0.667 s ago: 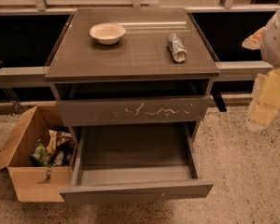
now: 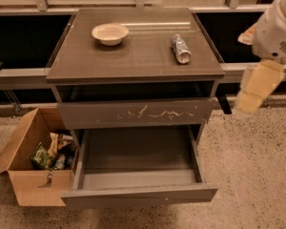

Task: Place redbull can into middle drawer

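The redbull can (image 2: 180,48) lies on its side on the right part of the cabinet top (image 2: 133,61), silvery with bluish markings. The middle drawer (image 2: 138,194) is pulled open below the closed drawer front with white scratches (image 2: 143,113); its grey inside is bare. My gripper (image 2: 256,88) hangs from the white arm (image 2: 276,27) at the right edge of the view, off the cabinet's right side. It is to the right of the can and higher than it, apart from it and holding nothing that I can see.
A cream bowl (image 2: 109,33) stands on the left back of the cabinet top. An open cardboard box (image 2: 24,175) with packets in it sits on the floor left of the drawer. A rail and dark panels run behind the cabinet. Speckled floor lies to the right.
My gripper has moved a little to the left, towards the cabinet's right side. The can, the bowl and the drawer have not moved.
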{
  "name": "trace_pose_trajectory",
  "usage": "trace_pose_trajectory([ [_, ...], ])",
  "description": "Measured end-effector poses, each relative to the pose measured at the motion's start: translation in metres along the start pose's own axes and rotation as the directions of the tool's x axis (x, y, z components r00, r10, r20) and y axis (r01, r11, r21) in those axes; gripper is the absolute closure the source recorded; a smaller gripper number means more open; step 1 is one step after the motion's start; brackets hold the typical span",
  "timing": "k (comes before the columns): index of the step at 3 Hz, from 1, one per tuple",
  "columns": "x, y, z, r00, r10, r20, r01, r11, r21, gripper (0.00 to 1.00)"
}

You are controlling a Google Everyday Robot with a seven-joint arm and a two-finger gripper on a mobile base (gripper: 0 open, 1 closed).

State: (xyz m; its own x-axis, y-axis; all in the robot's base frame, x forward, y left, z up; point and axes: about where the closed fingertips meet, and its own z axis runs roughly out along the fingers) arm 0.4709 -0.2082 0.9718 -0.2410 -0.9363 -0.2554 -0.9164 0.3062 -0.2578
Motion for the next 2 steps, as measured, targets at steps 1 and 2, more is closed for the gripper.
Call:
trace_pose_trajectory([
  [1, -0.024, -0.034, 0.033, 0.995, 0.071, 0.072, -0.072, 0.9974, 0.006, 0.0],
  [2, -0.051, -0.066, 0.074, 0.976, 0.16, 0.145, -0.163, 0.9864, 0.015, 0.0],
])
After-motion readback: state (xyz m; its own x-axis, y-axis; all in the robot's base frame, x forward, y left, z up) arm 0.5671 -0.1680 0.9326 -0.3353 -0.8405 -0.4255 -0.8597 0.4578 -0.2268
